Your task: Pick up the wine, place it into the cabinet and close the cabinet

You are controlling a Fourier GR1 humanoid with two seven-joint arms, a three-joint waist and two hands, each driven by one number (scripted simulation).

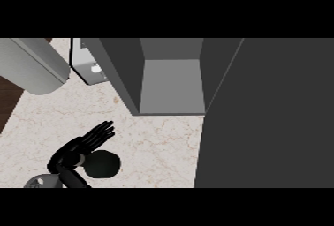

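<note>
Wine, a dark round bottle [102, 164], is standing at lower left on the marble counter [163, 145]. I am reading the black left hand [81, 148] as spread: fingers straight beside the bottle, enclosing nothing, positioned for grasping. Grey cabinet [169, 84] at upper centre is standing open for loading.

**Marble, matt grey, metal**

The counter [157, 145] under the left hand [83, 145] looks like smooth cream marble, veined brown. Beside the matt black hand, the wine bottle [103, 164] is dark and dull. Ahead to its right, the cabinet [169, 84] is matt grey; the appliance [91, 67] ahead gleams like metal.
</note>
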